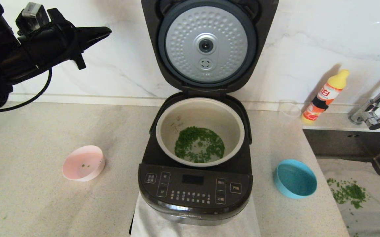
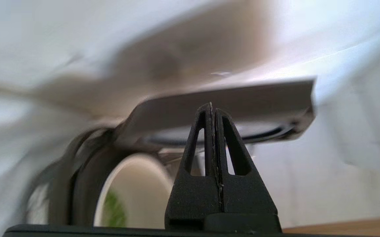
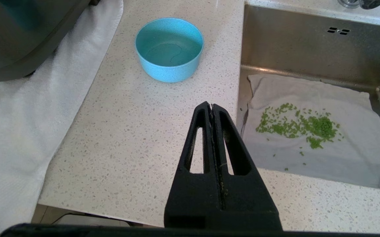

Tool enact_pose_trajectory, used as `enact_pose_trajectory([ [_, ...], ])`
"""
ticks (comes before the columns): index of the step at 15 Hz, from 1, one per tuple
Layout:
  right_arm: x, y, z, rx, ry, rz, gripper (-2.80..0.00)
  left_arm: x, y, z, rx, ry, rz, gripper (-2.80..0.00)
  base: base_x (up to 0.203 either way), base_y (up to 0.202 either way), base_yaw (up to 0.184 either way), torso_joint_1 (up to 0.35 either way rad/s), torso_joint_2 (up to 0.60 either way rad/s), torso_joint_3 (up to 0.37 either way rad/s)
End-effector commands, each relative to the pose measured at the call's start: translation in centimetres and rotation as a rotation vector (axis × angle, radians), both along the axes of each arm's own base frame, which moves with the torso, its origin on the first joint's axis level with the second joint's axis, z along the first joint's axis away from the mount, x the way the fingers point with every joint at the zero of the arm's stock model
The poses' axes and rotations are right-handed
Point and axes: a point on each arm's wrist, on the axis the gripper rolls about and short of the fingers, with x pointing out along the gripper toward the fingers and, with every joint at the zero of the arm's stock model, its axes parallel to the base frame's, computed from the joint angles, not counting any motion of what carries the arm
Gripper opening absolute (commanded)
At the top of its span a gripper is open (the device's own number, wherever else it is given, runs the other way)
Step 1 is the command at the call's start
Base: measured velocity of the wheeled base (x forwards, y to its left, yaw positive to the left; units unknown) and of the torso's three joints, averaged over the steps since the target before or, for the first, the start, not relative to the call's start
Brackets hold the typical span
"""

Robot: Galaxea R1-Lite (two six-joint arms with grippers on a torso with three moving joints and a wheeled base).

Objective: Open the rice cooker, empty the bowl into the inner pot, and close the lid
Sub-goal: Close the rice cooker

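A pale pink round bowl (image 1: 83,163) holding a few green specks and an empty sky-blue round bowl (image 1: 295,178) flank the glossy black rice cooker (image 1: 194,191), which stands mid-counter on a white towel (image 1: 150,220). Its hinged black lid (image 1: 206,44) stands upright, and the pale grey-beige inner pot (image 1: 199,131) holds chopped greens (image 1: 199,144). The left gripper (image 1: 106,32) hangs raised left of the lid, fingers pressed together; the right gripper (image 3: 212,107) hovers by the blue bowl, likewise closed.

The rice cooker (image 1: 194,184) carries a brand mark low on its front edge, reading roughly "Midea", though faint. Its button panel (image 1: 194,189) shows white Chinese characters on the keys and a row of small markings, too fine to read. The display is dark. The yellow bottle (image 1: 324,97) near the tabletop's far right edge bears a red-and-white label; its smaller characters are illegible.
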Motion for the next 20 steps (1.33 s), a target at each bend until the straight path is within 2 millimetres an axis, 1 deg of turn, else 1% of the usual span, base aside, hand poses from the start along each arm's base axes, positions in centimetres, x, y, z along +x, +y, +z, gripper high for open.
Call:
enact_pose_trajectory([
  [1, 0.0, 0.0, 0.0, 0.0, 0.002, 0.001, -2.8, 3.3, 0.1, -2.2, -0.01, -0.029, -0.05, -2.8, 0.0, 0.0, 0.0, 0.0, 0.0, 0.0],
  [4, 0.0, 0.0, 0.0, 0.0, 0.0, 0.001, -2.8, 5.2, 0.0, -3.7, 0.019, -0.093, -0.114, -2.8, 0.0, 0.0, 0.0, 0.0, 0.0, 0.0],
  [5, 0.0, 0.0, 0.0, 0.0, 0.0, 0.001, -2.8, 5.6, 0.0, -3.8, 0.03, -0.107, -0.136, -2.8, 0.0, 0.0, 0.0, 0.0, 0.0, 0.0],
  [8, 0.0, 0.0, 0.0, 0.0, 0.0, 0.001, -2.8, 5.7, -0.6, -3.3, 0.044, -0.141, -0.174, -2.8, 0.0, 0.0, 0.0, 0.0, 0.0, 0.0],
  [11, 0.0, 0.0, 0.0, 0.0, 0.0, 0.001, -2.8, 5.3, -2.0, -2.9, 0.046, -0.175, -0.218, -2.8, 0.0, 0.0, 0.0, 0.0, 0.0, 0.0],
  [13, 0.0, 0.0, 0.0, 0.0, 0.001, -0.001, -2.8, 5.4, -2.9, -3.0, 0.054, -0.181, -0.258, -2.8, 0.0, 0.0, 0.0, 0.0, 0.0, 0.0],
  [14, 0.0, 0.0, 0.0, 0.0, 0.0, 0.001, -2.8, 5.6, -3.3, -3.2, 0.054, -0.179, -0.269, -2.8, 0.0, 0.0, 0.0, 0.0, 0.0, 0.0],
  [17, 0.0, 0.0, 0.0, 0.0, 0.0, 0.001, -2.8, 6.4, -4.5, -2.9, 0.055, -0.208, -0.301, -2.8, 0.0, 0.0, 0.0, 0.0, 0.0, 0.0],
  [20, 0.0, 0.0, 0.0, 0.0, 0.0, 0.001, -2.8, 7.4, -5.0, -3.4, 0.056, -0.212, -0.311, -2.8, 0.0, 0.0, 0.0, 0.0, 0.0, 0.0],
])
